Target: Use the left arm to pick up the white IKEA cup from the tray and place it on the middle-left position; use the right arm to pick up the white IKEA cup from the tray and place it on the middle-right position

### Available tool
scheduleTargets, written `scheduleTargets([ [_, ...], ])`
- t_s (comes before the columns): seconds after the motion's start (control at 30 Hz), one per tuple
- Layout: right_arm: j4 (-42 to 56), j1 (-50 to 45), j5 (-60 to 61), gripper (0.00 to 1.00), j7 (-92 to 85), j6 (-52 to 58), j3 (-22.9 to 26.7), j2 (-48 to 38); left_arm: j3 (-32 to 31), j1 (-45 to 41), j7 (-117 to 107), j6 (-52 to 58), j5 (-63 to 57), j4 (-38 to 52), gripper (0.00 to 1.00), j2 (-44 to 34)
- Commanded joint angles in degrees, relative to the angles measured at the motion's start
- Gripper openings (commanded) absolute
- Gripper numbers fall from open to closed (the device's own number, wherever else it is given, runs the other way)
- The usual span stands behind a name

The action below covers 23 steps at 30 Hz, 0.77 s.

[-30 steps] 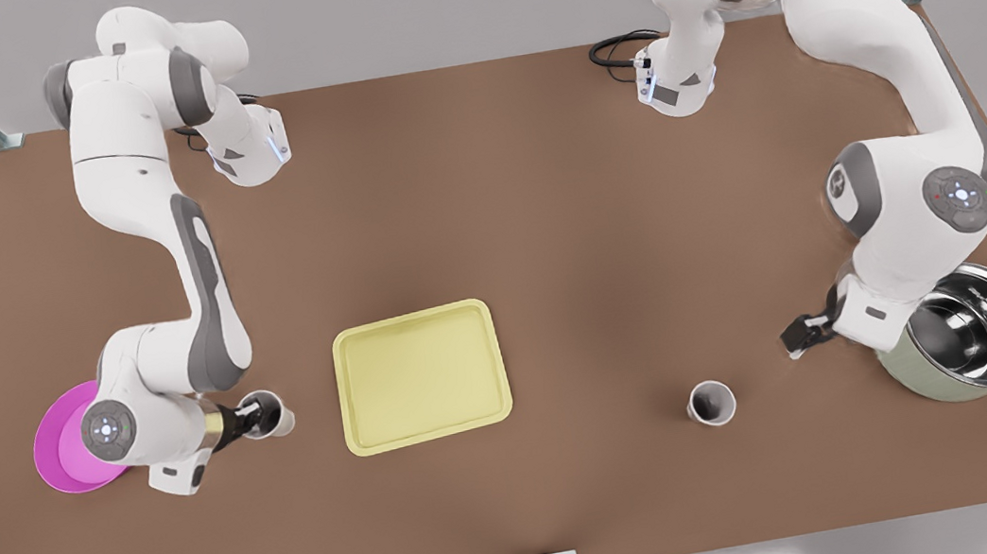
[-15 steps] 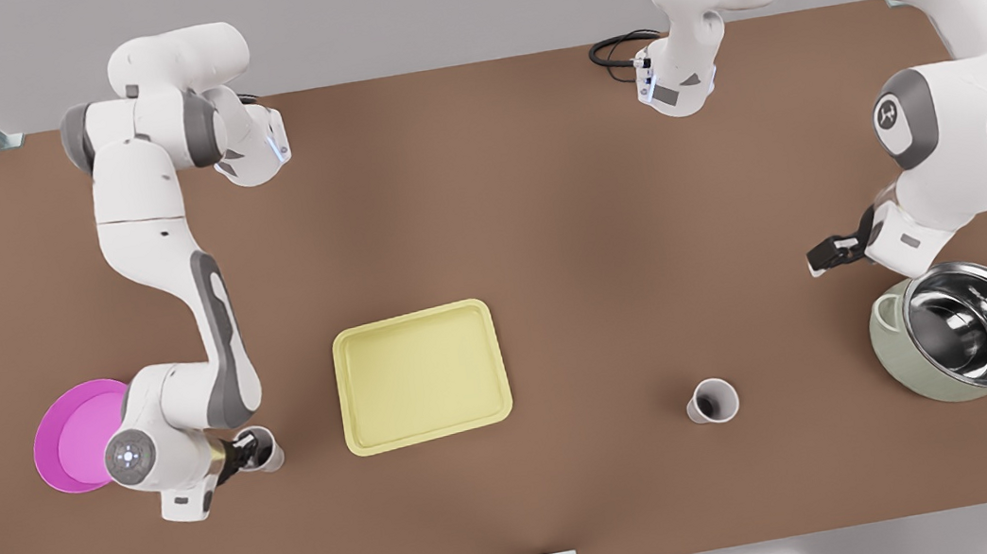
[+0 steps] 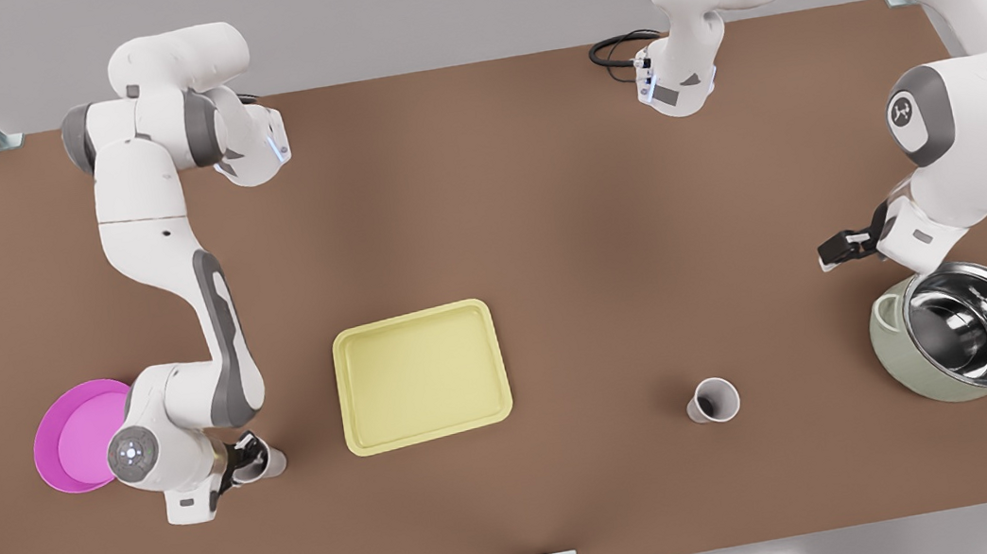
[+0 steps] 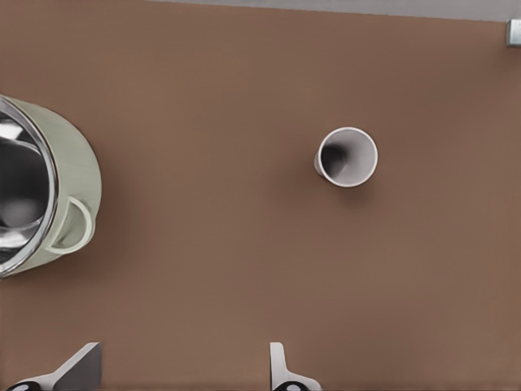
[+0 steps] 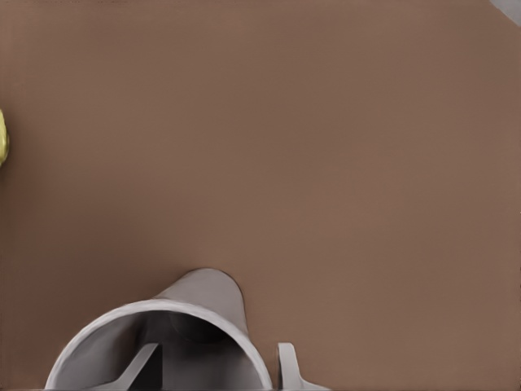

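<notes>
tray (image 3: pixel 421 377) centre | plate (image 3: pixel 72 442) left | pot (image 3: pixel 964 339) right

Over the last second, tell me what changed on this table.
The right gripper, now open around the rim of its cup, carried it toward the table's near edge. The left gripper, open, pulled back from the standing cup toward the far side, beyond the pot. The standing cup, the tray, the plate and the pot stayed put.

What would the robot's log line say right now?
left gripper: open, near pot | right gripper: open around rim of cup beside tray | other cup: on table
</notes>
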State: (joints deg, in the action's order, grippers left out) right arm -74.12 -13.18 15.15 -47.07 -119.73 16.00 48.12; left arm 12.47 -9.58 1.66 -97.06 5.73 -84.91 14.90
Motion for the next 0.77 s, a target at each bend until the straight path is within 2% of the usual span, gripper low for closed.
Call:
scheduleTargets([
  [0.0,0.03,0.00,0.05,0.66,-4.08,0.20,-0.44,-0.48,0.01,0.00,2.47,0.21,-0.10,0.00,1.00,-0.05],
  [0.2,0.03,0.08,0.32,0.71,-4.96,0.20,-0.62,-1.36,0.10,0.08,2.56,0.21,-0.10,0.00,1.00,-0.05],
  [0.33,0.12,0.08,1.20,0.74,-4.96,6.00,-0.62,-4.44,0.10,0.08,2.56,0.21,-0.10,0.00,1.00,0.04],
  [0.4,0.12,-0.09,1.20,0.79,-4.09,12.75,-1.32,-8.91,0.10,0.17,2.56,0.21,-0.10,0.00,1.00,-0.05],
  [0.43,0.03,-1.85,0.58,0.93,2.85,21.01,-1.94,-16.38,0.01,0.08,2.56,0.12,-0.10,0.00,1.00,0.04],
  [0.47,0.12,-3.08,0.23,0.95,16.11,33.24,-1.94,-21.22,0.01,0.08,2.47,0.12,-0.10,0.00,1.00,0.04],
  [0.5,-0.93,-3.96,-0.30,0.99,28.43,35.36,-1.85,-25.17,0.01,0.08,2.47,0.21,-0.10,0.00,1.00,0.04],
  [0.57,-1.89,-7.74,-9.79,1.00,30.11,35.80,-2.38,-27.20,0.01,0.08,2.56,0.12,-0.10,0.00,1.00,0.04],
  [0.63,-23.26,-8.27,-11.02,1.00,25.19,20.33,-2.64,-38.36,0.01,0.08,2.47,0.12,-0.10,0.00,1.00,0.04],
  [0.73,-22.82,-7.74,-12.87,1.00,24.49,21.65,-1.94,-39.07,0.01,0.08,2.47,0.12,-0.10,0.00,1.00,0.04],
])
